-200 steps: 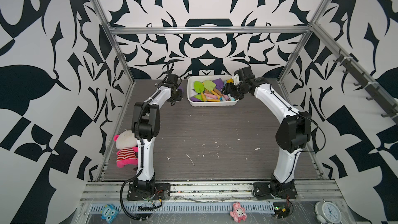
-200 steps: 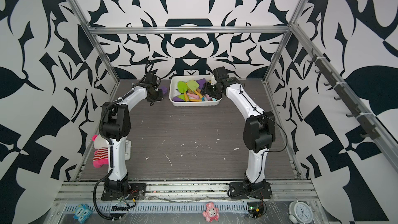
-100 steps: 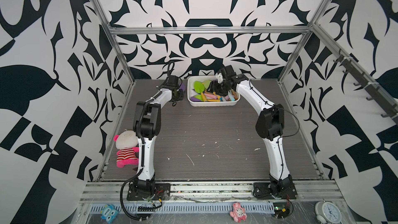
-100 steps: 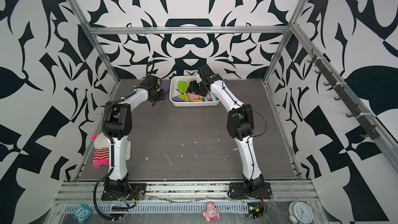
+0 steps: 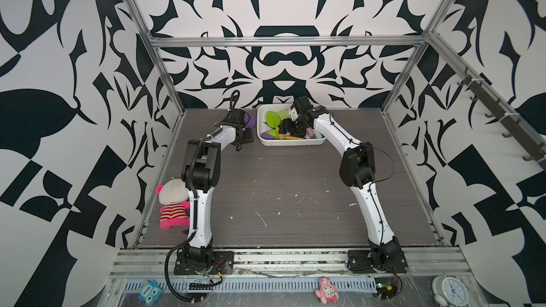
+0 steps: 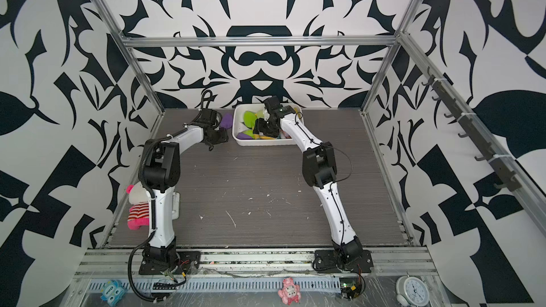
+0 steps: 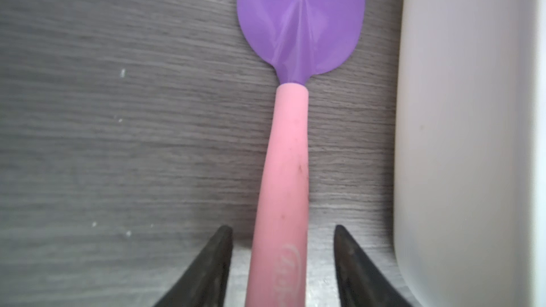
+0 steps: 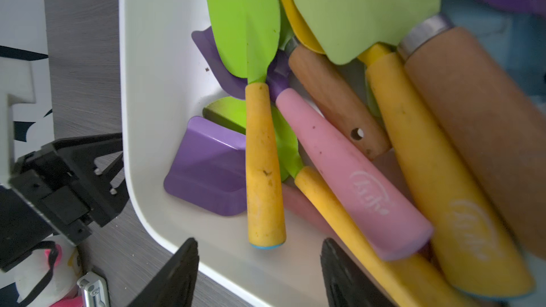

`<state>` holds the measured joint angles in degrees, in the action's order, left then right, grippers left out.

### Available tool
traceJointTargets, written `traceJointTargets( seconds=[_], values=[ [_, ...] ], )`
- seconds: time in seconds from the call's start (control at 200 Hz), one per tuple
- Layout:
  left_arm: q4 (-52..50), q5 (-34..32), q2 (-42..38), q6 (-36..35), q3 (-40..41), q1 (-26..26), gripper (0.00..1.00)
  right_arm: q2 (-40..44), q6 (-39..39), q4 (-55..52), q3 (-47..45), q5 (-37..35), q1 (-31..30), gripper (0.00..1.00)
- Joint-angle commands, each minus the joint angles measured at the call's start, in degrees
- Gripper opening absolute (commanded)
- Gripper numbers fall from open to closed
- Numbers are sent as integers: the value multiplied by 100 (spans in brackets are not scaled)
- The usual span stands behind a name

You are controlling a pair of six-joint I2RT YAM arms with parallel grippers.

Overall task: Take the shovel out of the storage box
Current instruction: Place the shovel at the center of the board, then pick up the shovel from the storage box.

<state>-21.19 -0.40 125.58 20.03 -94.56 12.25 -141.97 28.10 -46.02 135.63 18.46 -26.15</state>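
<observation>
A purple shovel (image 7: 301, 25) with a pink handle lies flat on the table just outside the storage box (image 7: 461, 143); its blade (image 5: 250, 120) shows in both top views. My left gripper (image 7: 282, 227) is open, one finger on either side of the handle with a gap on each side. The storage box (image 5: 291, 144) stands at the back and holds several more shovels. My right gripper (image 8: 258, 242) hangs open over the box's left part, above the end of a green shovel with a yellow handle (image 8: 263, 158). Nothing sits between its fingers.
A purple-and-pink shovel (image 8: 348, 178) and wooden-handled ones (image 8: 336, 98) are piled in the box. The back wall stands close behind it. A plush doll (image 5: 172, 202) lies at the table's left edge beside my left arm. Small toys and a clock (image 5: 450, 290) sit below the front rail.
My left gripper has opened and let go of the purple shovel's handle. My right gripper has moved left across the box, from its right end to its left part, still open.
</observation>
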Motion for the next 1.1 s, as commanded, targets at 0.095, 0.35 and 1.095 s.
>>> traceJointTargets(
  seconds=[0.095,0.35,1.095],
  values=[
    [-193,-132,-993,203,199,-56,73,-122,-184,-43,403,-97,-60,68],
    [-781,-171,-1990,531,298,-47,77,-546,-258,-122,867,-123,-83,65],
    [-1113,433,-3365,1438,575,12,74,-531,-309,195,926,-307,-127,21]
  ],
)
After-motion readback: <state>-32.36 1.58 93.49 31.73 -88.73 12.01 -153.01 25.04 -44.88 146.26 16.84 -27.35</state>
